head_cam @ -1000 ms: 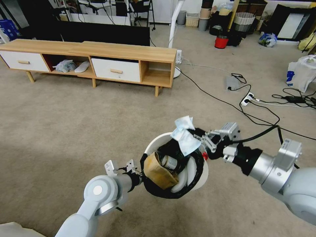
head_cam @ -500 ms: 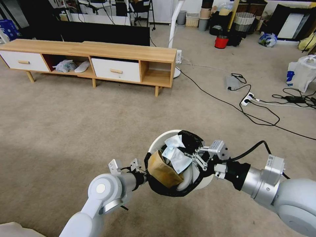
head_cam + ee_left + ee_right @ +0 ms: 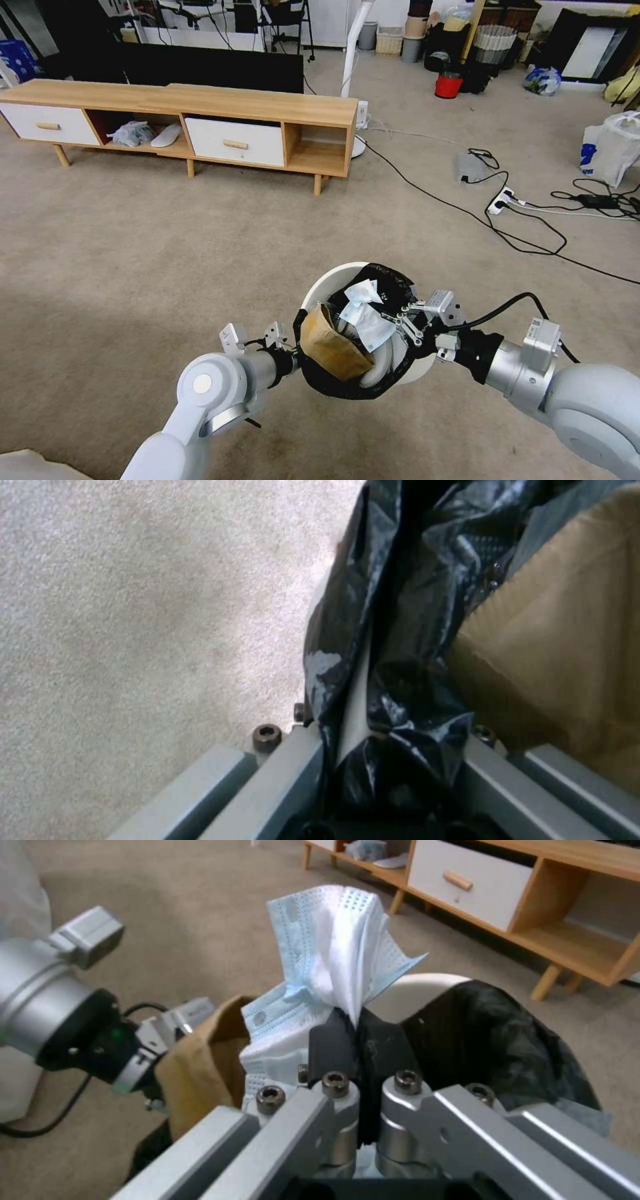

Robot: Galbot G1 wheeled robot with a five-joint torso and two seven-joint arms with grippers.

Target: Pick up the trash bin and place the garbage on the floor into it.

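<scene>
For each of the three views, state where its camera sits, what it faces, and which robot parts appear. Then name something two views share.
Head view: on the robot's head, looking down at the trash bin held over the floor; both arms show.
Left wrist view: on the left wrist, facing the bin's black bag; left gripper clamps the rim.
Right wrist view: on the right wrist, facing the face mask pinched by the right gripper.
Shared: brown carton.

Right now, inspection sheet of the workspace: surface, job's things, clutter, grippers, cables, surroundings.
Surface: carpet floor, no litter seen on it.
Job's things: trash bin held up off the floor, black liner; brown carton inside; blue-white face mask over its opening.
Clutter: white plastic bag.
Grippers: left gripper shut on the bin's rim; right gripper shut on the mask.
Cables: black cables, power strip.
Surroundings: wooden cabinet, red bucket.
</scene>
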